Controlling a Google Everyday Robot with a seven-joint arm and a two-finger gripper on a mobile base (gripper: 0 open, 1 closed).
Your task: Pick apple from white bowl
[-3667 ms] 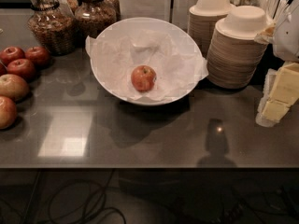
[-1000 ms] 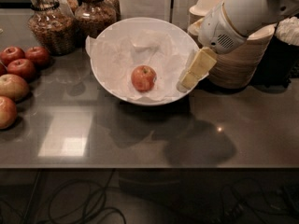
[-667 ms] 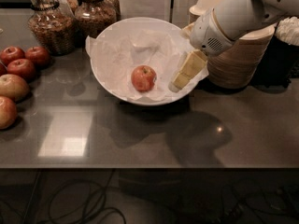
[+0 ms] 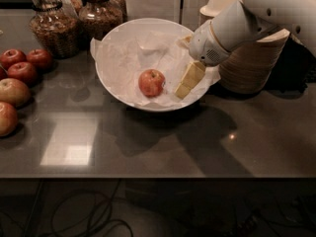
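Observation:
The apple (image 4: pixel 151 82), small and red with a yellowish patch, lies in the middle of the white bowl (image 4: pixel 113 43), which is lined with crumpled white paper. My gripper (image 4: pixel 187 81) reaches in from the right over the bowl's right rim. Its yellowish fingers point down and left, a short gap to the right of the apple and not touching it. The white arm behind it covers part of the bowl's right rim.
Several other apples (image 4: pixel 19 73) lie on the dark counter at the left. Two glass jars (image 4: pixel 52 23) stand behind the bowl at the back left. Stacks of beige paper bowls (image 4: pixel 252 58) stand right of the bowl, partly behind the arm.
My gripper has moved left, from beyond the stacked bowls into the white bowl, closing in on the apple from the right. The apple has not moved.

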